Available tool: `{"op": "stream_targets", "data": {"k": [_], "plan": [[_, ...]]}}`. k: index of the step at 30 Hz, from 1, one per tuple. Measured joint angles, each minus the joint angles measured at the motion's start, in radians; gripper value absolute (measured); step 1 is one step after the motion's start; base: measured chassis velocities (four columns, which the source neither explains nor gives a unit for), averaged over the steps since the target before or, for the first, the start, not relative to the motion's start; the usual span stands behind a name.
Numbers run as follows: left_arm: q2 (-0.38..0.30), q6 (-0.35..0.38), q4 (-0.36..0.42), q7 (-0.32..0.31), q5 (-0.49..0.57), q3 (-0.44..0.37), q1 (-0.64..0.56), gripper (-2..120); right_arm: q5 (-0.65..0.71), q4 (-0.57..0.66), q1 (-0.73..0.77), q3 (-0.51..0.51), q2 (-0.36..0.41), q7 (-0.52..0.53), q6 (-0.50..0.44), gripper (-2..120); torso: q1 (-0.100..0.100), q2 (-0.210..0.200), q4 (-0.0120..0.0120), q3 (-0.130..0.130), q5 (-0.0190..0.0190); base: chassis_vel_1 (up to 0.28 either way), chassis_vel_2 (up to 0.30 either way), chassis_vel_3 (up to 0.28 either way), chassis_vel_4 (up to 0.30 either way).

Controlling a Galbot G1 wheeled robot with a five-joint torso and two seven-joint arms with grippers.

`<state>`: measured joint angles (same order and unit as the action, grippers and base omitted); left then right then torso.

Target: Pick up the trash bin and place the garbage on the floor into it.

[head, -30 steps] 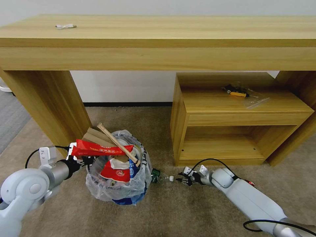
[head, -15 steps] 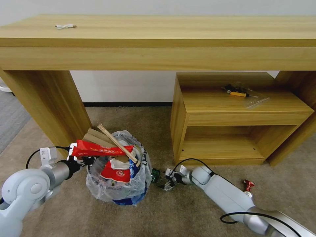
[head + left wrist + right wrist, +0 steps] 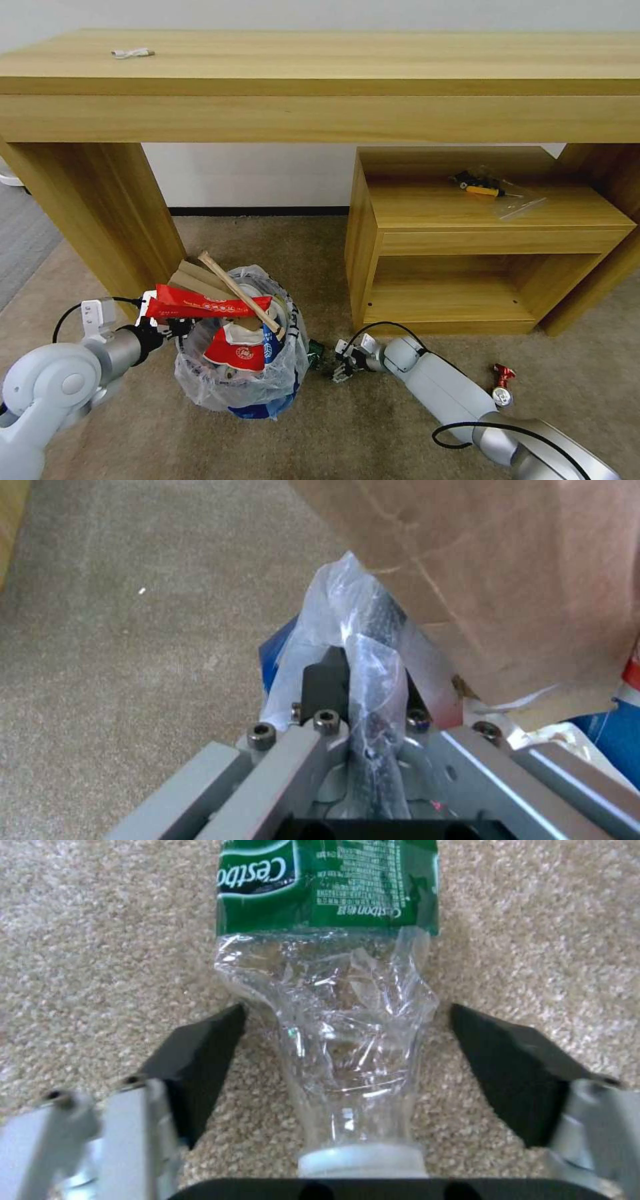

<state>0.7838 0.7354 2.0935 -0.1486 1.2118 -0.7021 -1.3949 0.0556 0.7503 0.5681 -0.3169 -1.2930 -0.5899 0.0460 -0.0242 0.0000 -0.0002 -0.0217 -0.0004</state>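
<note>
Right gripper [image 3: 343,1050] has advanced, jaws wide astride bottle [image 3: 333,1005] | left gripper [image 3: 363,700] clamps trash bin [image 3: 257,400] at 9 o'clock | close on neck squarely.

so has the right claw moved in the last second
Yes. The right claw has slid left along the beige carpet, away from the low wooden shelf unit, and now straddles the crushed clear plastic bottle, jaws open.

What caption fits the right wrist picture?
Open right gripper straddling a crushed green-labelled bottle lying on the carpet.
</note>
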Motion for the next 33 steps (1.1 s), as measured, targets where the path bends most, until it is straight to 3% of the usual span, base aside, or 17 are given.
{"op": "stream_targets", "data": {"k": [3, 6, 14, 22, 30, 33], "plan": [[0.0, 0.0, 0.002, -0.001, 0.0, 0.0, -0.001, 0, 0.001, 0.001, 0.003, 0.002, 0.0, 0.003, 0.0, 70, 0.0, 0.0, 0.0, 0.0, 0.0, 0.0, 0.0, 0.0, 0.0], [0.001, 0.0, 0.007, -0.004, -0.001, 0.0, -0.003, 0, 0.002, 0.005, 0.01, 0.011, 0.0, 0.019, 0.0, 52, 0.0, 0.0, 0.0002, 0.0, 0.0002, 0.0, 0.0, 0.0, 0.0], [-0.003, 0.0, 0.016, -0.011, 0.0, 0.0, -0.005, 0, 0.001, 0.023, 0.028, 0.03, 0.009, 0.036, 0.003, 34, 0.0, 0.0, 0.0002, 0.0, 0.0004, 0.0, 0.0, 0.0, 0.0], [0.004, 0.0, 0.025, -0.024, 0.003, 0.003, -0.01, 0, -0.008, 0.069, 0.056, 0.064, 0.028, 0.058, 0.006, 30, 0.0, 0.0, -0.0006, 0.0, -0.0007, 0.0, 0.0, 0.0, 0.0], [0.013, 0.0, 0.036, -0.038, 0.004, 0.003, -0.022, 0, 0.041, 0.253, 0.135, 0.14, 0.088, 0.119, 0.02, 30, 0.0, 0.0, 0.0001, 0.0, 0.0, 0.0, 0.0, 0.0, 0.0], [0.023, 0.0, 0.023, -0.042, 0.004, 0.003, -0.016, 0, 0.105, 0.39, 0.185, 0.173, 0.139, 0.179, 0.056, 30, 0.0, 0.0, 0.0001, 0.0, -0.0001, 0.0, 0.0, 0.0, 0.0]]}}
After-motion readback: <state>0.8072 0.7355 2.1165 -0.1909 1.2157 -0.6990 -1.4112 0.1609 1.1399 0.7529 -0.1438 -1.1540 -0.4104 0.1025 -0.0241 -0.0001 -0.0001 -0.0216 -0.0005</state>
